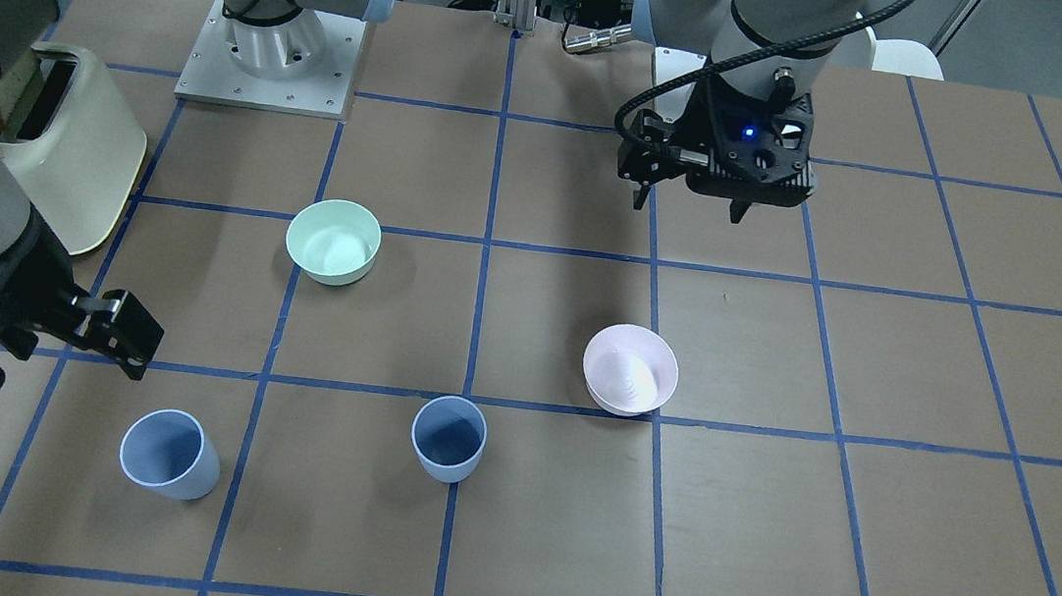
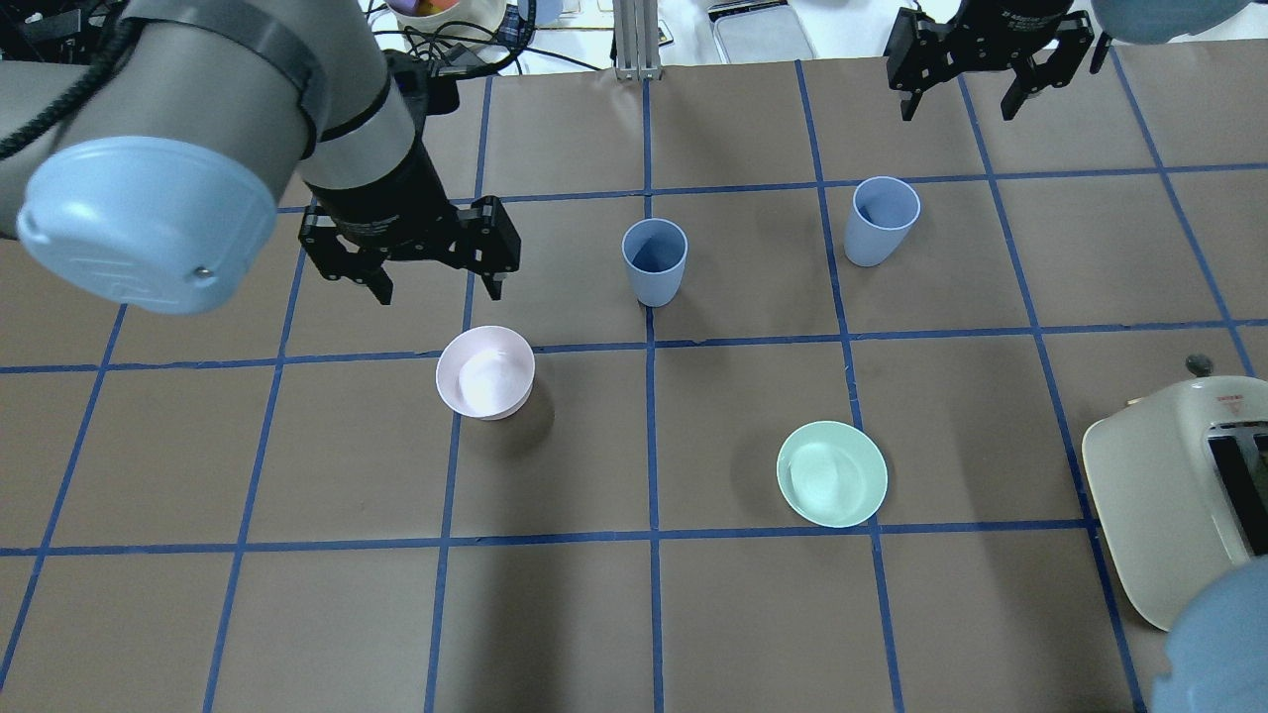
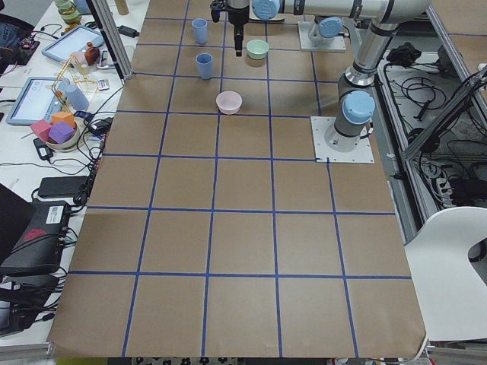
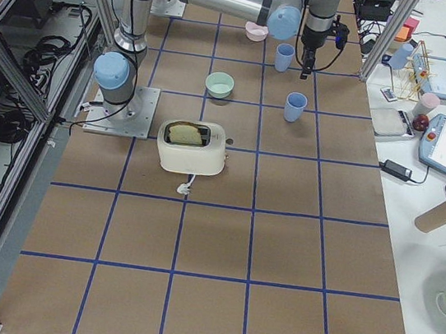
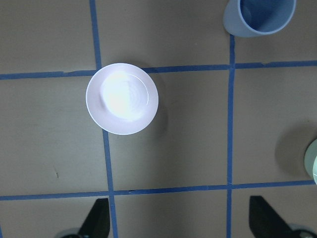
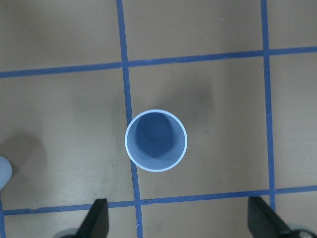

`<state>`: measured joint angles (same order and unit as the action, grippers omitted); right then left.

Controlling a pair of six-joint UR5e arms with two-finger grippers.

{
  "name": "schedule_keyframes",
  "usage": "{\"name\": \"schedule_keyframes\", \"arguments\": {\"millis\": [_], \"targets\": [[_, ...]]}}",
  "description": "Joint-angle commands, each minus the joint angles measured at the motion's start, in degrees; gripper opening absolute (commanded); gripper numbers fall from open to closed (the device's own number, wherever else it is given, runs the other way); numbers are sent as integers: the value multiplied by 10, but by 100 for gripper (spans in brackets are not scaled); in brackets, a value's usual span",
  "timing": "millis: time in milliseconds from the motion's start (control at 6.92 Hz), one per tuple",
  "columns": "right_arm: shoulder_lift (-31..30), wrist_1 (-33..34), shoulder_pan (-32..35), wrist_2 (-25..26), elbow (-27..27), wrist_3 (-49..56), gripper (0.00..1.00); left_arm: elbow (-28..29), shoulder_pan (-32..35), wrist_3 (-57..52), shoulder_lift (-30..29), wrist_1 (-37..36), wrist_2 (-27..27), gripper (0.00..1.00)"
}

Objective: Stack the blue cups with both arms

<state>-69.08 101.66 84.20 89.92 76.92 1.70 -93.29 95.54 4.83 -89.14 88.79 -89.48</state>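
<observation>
Two pale blue cups stand upright and apart on the table: one near the centre line [image 2: 654, 259], the other further right [image 2: 880, 220]. My left gripper [image 2: 438, 290] is open and empty, hanging above the table left of the centre cup. Its wrist view shows that cup [image 5: 260, 17] at the top right edge. My right gripper [image 2: 959, 109] is open and empty, raised beyond the right cup. That cup [image 6: 156, 140] sits in the middle of the right wrist view, ahead of the fingertips [image 6: 96, 218].
A pale pink bowl [image 2: 485, 371] stands just nearer than my left gripper. A mint-green bowl [image 2: 832, 473] stands right of centre. A cream toaster [image 2: 1169, 495] sits at the right edge. Blue tape lines grid the brown table [image 2: 297, 614].
</observation>
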Motion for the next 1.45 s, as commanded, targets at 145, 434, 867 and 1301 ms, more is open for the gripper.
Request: {"name": "schedule_keyframes", "arguments": {"millis": [145, 434, 867, 1301], "targets": [[79, 63, -5, 7, 19, -7, 100, 14, -26, -25, 5, 9, 1, 100], [84, 109, -13, 3, 52, -6, 100, 15, -24, -23, 5, 9, -3, 100], [89, 151, -26, -4, 90, -6, 95, 16, -25, -23, 5, 9, -2, 100], [85, 204, -26, -6, 124, -6, 25, 15, -23, -23, 5, 10, -3, 100]]}}
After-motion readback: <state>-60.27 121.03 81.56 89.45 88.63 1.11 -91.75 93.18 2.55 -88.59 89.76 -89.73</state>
